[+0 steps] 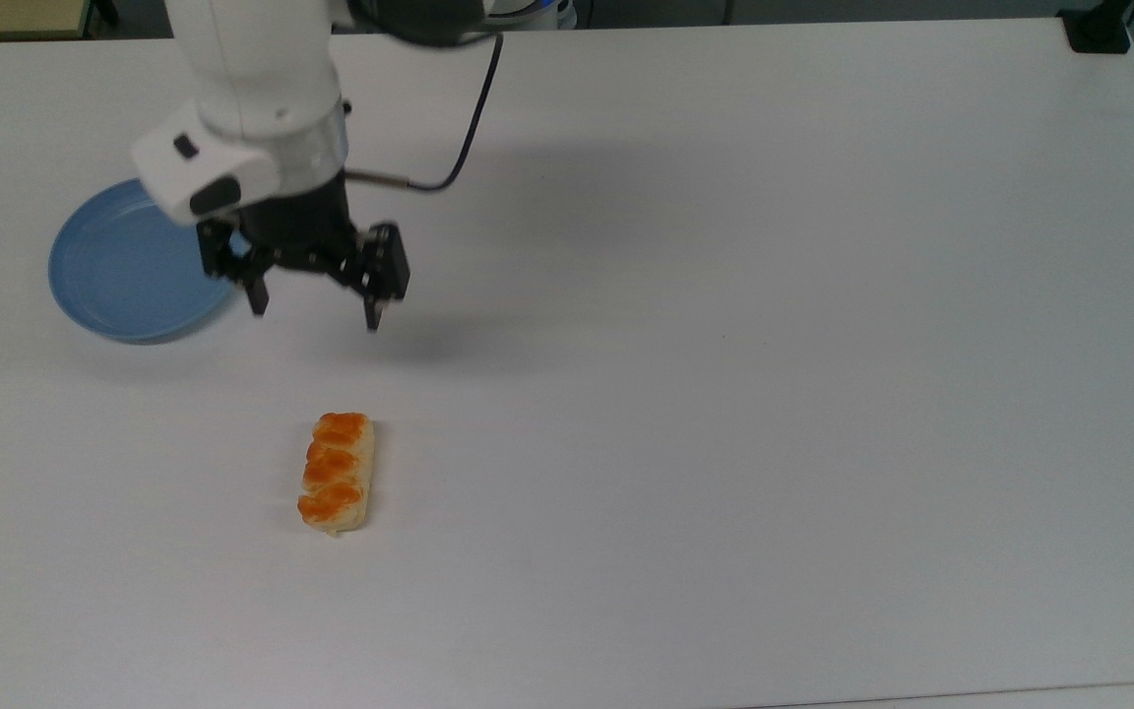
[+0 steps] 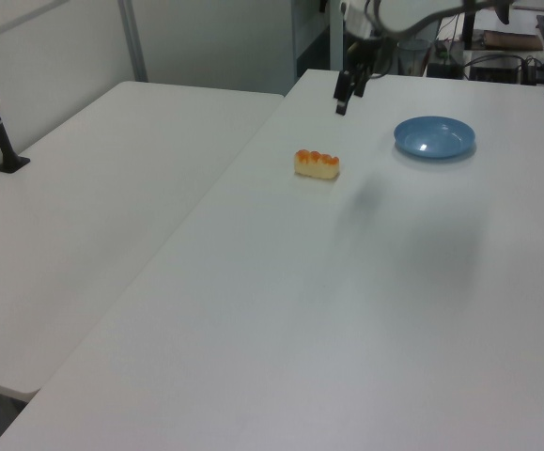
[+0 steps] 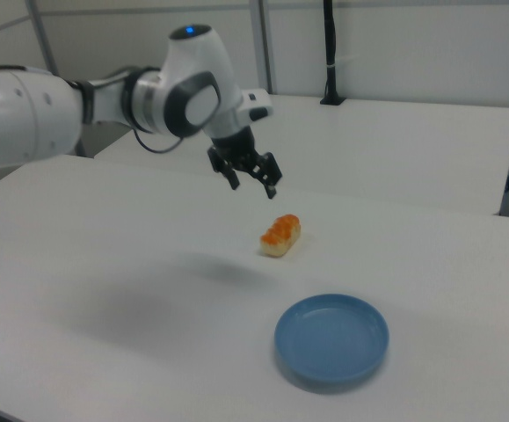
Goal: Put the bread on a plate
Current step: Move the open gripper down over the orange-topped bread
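A white worktop carries two objects: the bread and the plate. The bread, a small oblong pale-beige loaf with three glossy orange-brown bumps on its crust, lies flat on the bare worktop surface, nearer the bottom edge of the worktop in the top view than the plate is, and toward the top view's left. Its long axis runs roughly from the top to the bottom of the top view. The plate, round, light blue and shallow with a raised rim, sits well apart from the bread, close to the worktop's left edge in the top view; nothing rests on it.

The arm, white with a black end section, reaches in from the worktop's top edge in the top view. The gripper hangs in the air above the worktop, its jaws spread wide and holding nothing. In the top view the gripper appears between plate and bread, with its body overlapping the plate's right rim. In the right view the gripper hangs above and beyond the bread, clear of it, with the plate in the foreground. In the left view the gripper is up and to the right of the bread, and the plate lies farther to the left view's right. A black cable loops off the arm's wrist.
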Robot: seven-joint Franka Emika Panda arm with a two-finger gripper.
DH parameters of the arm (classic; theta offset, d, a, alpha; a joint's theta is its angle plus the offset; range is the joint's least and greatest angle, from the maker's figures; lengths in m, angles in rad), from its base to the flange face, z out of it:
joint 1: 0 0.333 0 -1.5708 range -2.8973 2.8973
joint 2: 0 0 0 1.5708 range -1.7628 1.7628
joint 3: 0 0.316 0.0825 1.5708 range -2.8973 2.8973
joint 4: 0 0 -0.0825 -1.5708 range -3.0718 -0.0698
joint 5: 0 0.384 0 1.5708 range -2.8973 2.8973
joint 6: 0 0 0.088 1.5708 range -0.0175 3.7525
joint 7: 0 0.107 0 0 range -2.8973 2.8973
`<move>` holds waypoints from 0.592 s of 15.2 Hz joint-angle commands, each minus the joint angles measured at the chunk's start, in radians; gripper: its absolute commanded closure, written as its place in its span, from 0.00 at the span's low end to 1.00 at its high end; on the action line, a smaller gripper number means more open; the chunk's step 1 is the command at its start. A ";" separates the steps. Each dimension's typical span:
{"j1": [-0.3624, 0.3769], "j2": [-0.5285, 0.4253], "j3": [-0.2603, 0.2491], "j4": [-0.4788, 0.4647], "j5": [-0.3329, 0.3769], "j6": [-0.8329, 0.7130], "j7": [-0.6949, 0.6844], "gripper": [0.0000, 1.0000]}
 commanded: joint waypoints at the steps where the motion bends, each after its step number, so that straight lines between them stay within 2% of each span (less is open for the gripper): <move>1: 0.005 0.150 -0.008 0.062 0.013 0.176 0.019 0.00; 5: -0.009 0.233 -0.009 0.062 0.009 0.291 0.017 0.00; 9: -0.006 0.273 -0.004 0.060 0.007 0.299 0.017 0.00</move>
